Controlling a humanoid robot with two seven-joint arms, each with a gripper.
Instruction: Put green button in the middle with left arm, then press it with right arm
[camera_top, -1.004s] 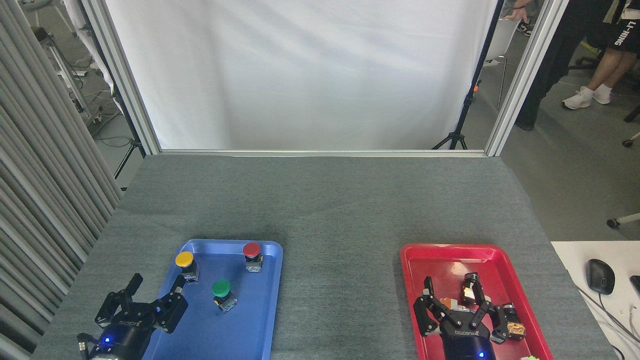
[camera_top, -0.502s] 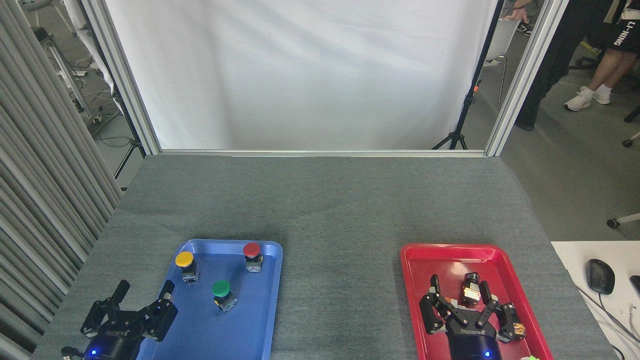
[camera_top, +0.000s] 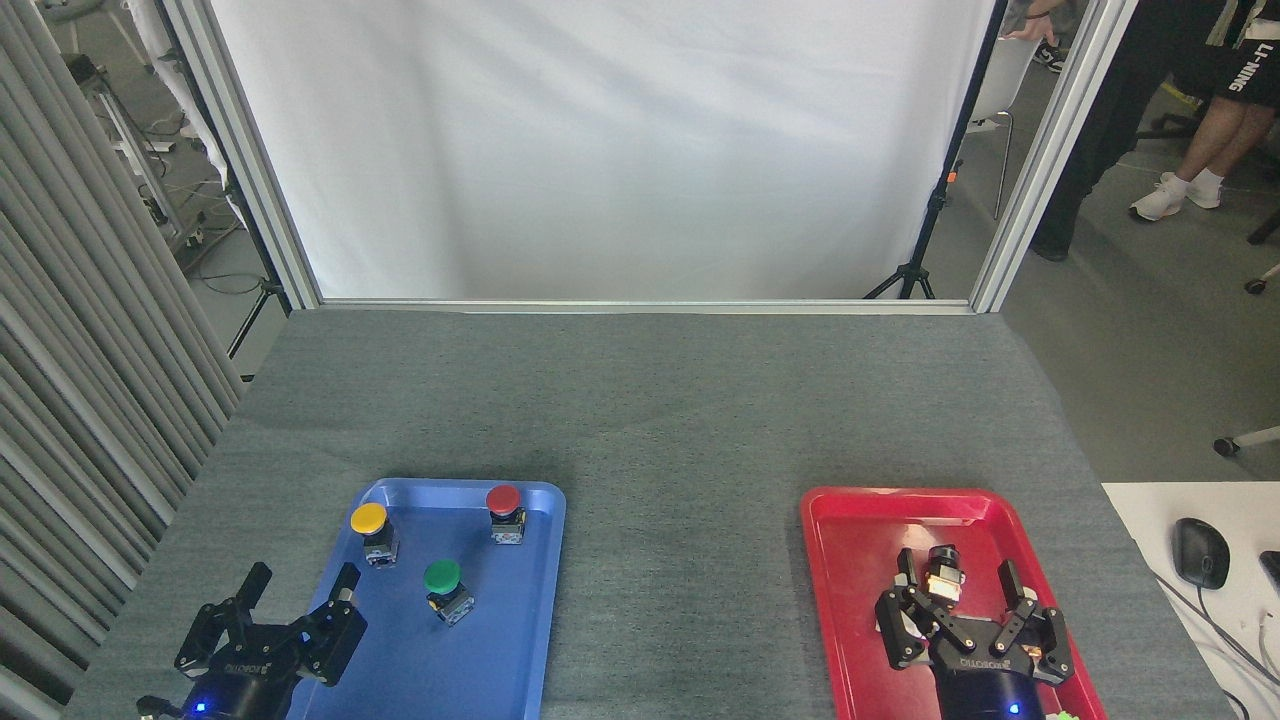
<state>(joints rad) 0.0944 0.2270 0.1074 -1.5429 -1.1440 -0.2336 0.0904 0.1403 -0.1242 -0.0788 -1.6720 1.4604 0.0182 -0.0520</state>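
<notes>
While the left arm's gripper (camera_top: 300, 588) hangs over the near-left corner of the blue tray (camera_top: 520, 640), its claw fingers are spread wide with nothing between them and its blue light glows at the bottom edge. On that tray the yellow button (camera_top: 370, 530) stands at the far left, the green button (camera_top: 444, 588) sits upright nearer the middle, just right of the gripper and apart from it, and the red button (camera_top: 505, 510) stands by the far rim. Bare grey table (camera_top: 680, 560) lies between the trays. Over the red tray (camera_top: 850, 600) the right arm's gripper (camera_top: 960, 580) is also spread, holding nothing, with a small black-and-tan part (camera_top: 942, 578) lying between its fingertips.
</notes>
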